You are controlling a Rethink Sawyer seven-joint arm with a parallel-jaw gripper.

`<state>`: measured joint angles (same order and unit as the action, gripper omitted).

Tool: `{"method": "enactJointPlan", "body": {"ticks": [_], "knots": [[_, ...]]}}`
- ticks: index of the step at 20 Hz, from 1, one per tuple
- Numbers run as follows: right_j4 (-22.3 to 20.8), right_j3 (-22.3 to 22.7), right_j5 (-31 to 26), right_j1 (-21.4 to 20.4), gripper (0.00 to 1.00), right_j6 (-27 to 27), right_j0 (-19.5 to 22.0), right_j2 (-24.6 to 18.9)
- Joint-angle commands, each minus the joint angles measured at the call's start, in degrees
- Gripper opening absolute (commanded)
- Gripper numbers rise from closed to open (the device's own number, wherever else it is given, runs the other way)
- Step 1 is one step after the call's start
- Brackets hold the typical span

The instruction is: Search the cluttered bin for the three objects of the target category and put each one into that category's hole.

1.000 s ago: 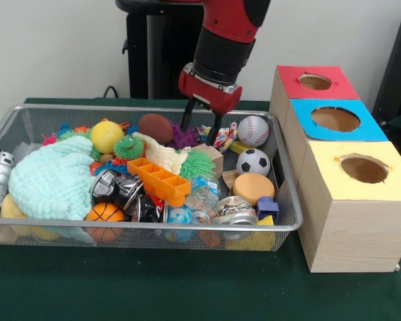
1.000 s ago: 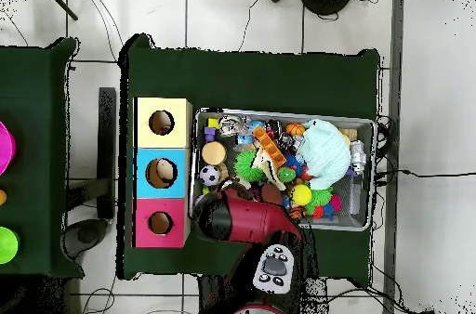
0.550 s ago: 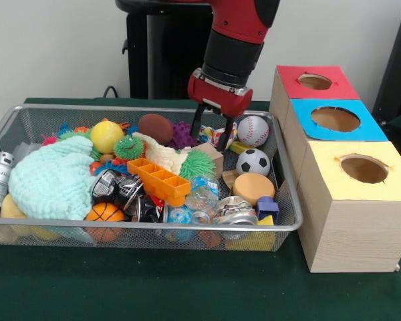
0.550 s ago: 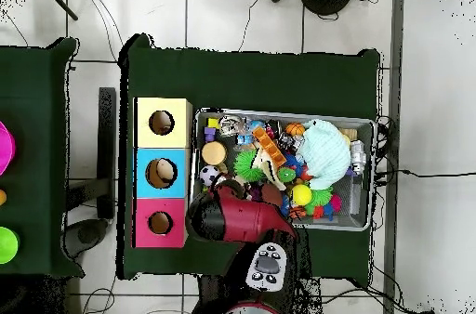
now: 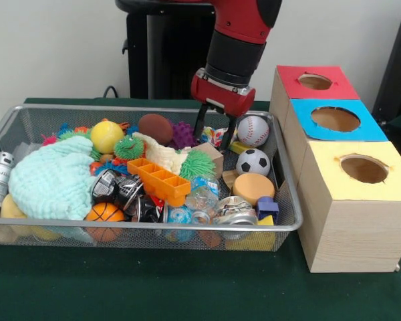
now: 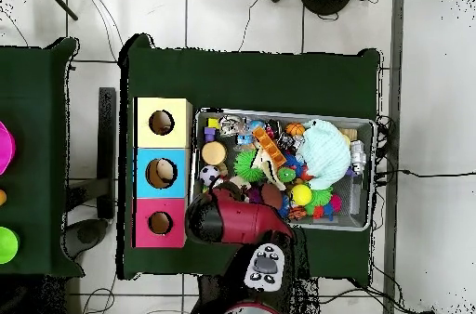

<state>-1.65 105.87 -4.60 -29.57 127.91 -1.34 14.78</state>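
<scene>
The gripper is hanging over the far right part of the wire bin, its two dark fingers standing wide apart with nothing between them, their tips just above a striped, colourful toy lying by the bin's back wall. The baseball is sitting just to the right of the fingers, against the back right corner, and the soccer ball is lying in front of it, with a tan disc nearer the camera. Farther off, the small basketball is resting at the front of the bin beside a pale green knitted cloth, and a yellow ball is sitting near the back left. An orange tray is lying tilted across the middle of the pile. Beside the bin three wooden boxes are standing in a row, each with a round hole: red top, blue top, yellow top. In the overhead view the red arm is covering the bin's corner nearest the red box. No writing or brand is readable on any item.
</scene>
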Motion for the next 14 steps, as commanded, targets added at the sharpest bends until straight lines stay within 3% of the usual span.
{"method": "enactJointPlan", "body": {"ticks": [1, 14], "knots": [[0.5, 3.9, 1.5, -0.3, 1.0, 7.8, 0.1, -6.9], [1.8, 3.8, -1.0, 0.0, 1.0, 7.9, -1.4, -6.6]]}}
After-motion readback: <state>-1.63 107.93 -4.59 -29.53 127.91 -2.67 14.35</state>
